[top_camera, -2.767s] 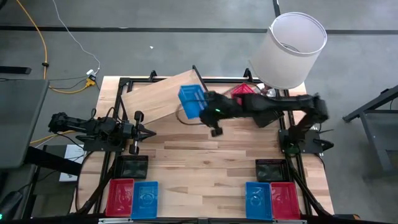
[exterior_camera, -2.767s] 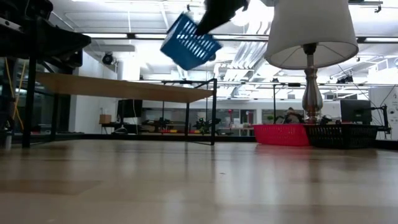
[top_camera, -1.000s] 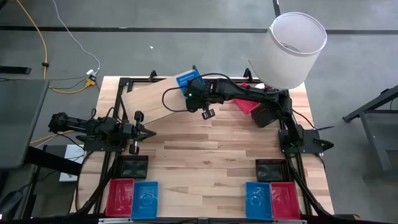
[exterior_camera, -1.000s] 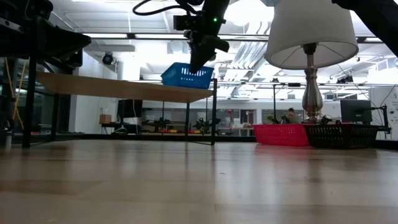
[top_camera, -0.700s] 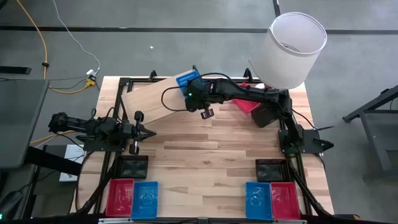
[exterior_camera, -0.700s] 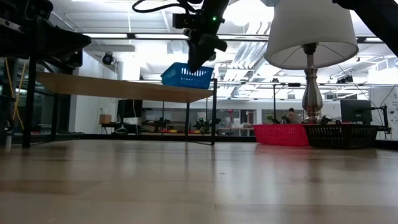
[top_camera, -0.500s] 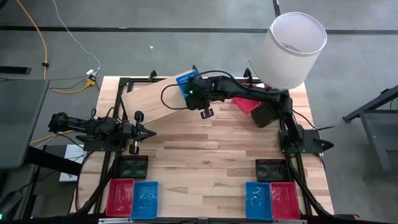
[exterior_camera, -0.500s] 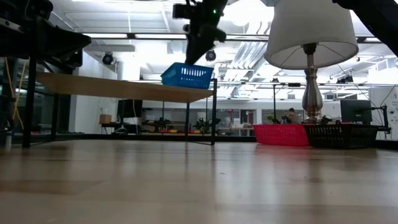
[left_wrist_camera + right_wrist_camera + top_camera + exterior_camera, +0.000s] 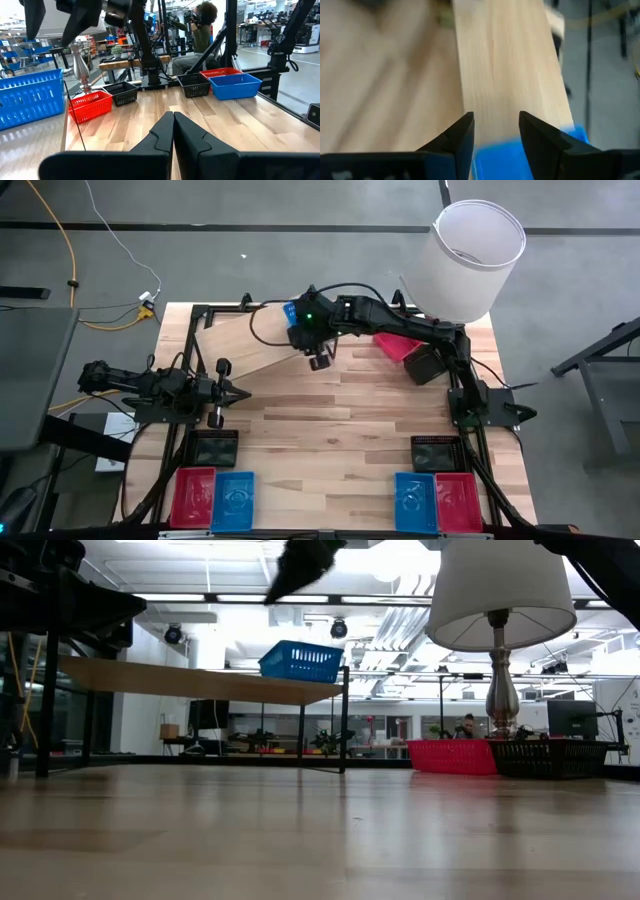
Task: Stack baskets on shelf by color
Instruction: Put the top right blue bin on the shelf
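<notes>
A blue basket (image 9: pixel 302 661) stands by its bottom on the right end of the shelf (image 9: pixel 200 681), a light plank on a black frame; it also shows in the high view (image 9: pixel 291 312) and the right wrist view (image 9: pixel 530 150). My right gripper (image 9: pixel 496 130) hangs open above it, well clear in the low view (image 9: pixel 276 588), with the basket's edge and the plank (image 9: pixel 505 65) showing between its fingers. A red basket (image 9: pixel 395 345) and a black basket (image 9: pixel 425 365) sit on the table by the lamp. My left gripper (image 9: pixel 240 392) waits shut at the table's left (image 9: pixel 173 125).
A white-shaded lamp (image 9: pixel 478 258) stands at the far right corner. Red, blue and black baskets lie along the near edge at the left (image 9: pixel 215 498) and the right (image 9: pixel 437 500). A person (image 9: pixel 200 30) sits beyond the table. Bare tabletop (image 9: pixel 330 430) lies in the middle.
My right gripper has let go of the blue basket and risen clear of it, drifting a little toward the shelf's left. The basket stays where it was set, level on the shelf's right end.
</notes>
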Tool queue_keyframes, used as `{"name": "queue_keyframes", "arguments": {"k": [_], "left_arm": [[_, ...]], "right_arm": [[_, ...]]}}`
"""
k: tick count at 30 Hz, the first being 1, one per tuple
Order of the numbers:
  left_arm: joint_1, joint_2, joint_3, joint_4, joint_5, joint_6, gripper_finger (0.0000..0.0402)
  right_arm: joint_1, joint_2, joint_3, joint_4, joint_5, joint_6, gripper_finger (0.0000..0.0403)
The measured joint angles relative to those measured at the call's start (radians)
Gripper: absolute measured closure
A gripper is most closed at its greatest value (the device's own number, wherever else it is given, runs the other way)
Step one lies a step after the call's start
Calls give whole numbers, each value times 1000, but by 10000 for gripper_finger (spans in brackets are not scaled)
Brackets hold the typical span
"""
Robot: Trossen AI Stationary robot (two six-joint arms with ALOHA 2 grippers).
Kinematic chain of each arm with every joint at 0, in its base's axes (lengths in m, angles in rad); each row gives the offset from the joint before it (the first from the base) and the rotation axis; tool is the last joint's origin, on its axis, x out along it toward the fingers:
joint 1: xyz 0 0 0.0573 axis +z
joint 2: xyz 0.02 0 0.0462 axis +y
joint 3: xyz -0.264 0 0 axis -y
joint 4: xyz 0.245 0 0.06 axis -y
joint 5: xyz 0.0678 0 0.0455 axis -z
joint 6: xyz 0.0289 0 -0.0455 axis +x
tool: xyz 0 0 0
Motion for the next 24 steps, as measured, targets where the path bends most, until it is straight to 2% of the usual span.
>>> {"name": "queue_keyframes", "arguments": {"k": [2,4,9,11,14,21,24], "left_arm": [[0,0,0,0,0,1,398],[0,0,0,0,0,0,398],[0,0,0,0,0,1,398],[0,0,0,0,0,0,398],[0,0,0,1,-1,1,398],[0,1,0,0,0,1,398],[0,1,0,0,0,0,398]], "right_arm": [[-9,1,-9,51,-52,4,268],[-22,1,-19,116,-55,13,285],[-56,18,-33,236,-56,67,374],[-65,41,-35,278,-60,83,394],[-75,76,-36,303,-60,85,386],[-98,130,-34,307,36,69,398],[-109,131,-35,298,37,70,402]]}}
